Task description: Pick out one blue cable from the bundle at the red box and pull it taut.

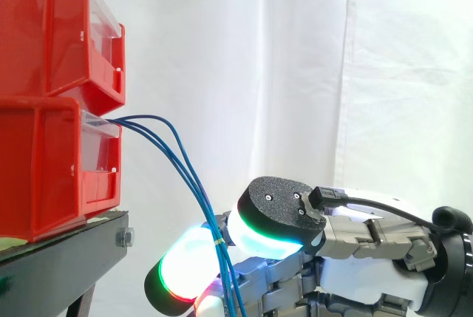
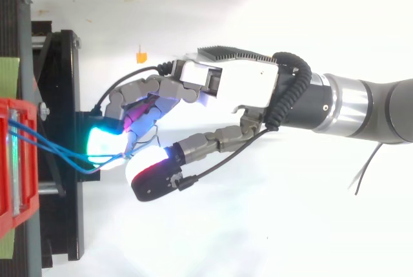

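Observation:
Several thin blue cables (image 1: 181, 158) come out of the front of the lower red bin (image 1: 44, 169) and sag down to the right in a loose curve. A small yellow tie (image 1: 219, 241) binds them just where they reach my hand (image 1: 369, 243). In the top view the blue cables (image 2: 51, 144) run from the red bin (image 2: 10, 180) to my hand (image 2: 226, 86). They end between a cyan-glowing fingertip (image 2: 103, 140) and a red-edged one (image 2: 151, 177). The fingers are curled in around the bundle, with the cables passing between the pads.
A second red bin (image 1: 52, 36) sits on top of the lower one. Both rest on a black stand (image 1: 66, 250), whose edge lies just left of my fingertips. A white curtain hangs behind. A small orange mark (image 2: 139, 53) lies on the white floor.

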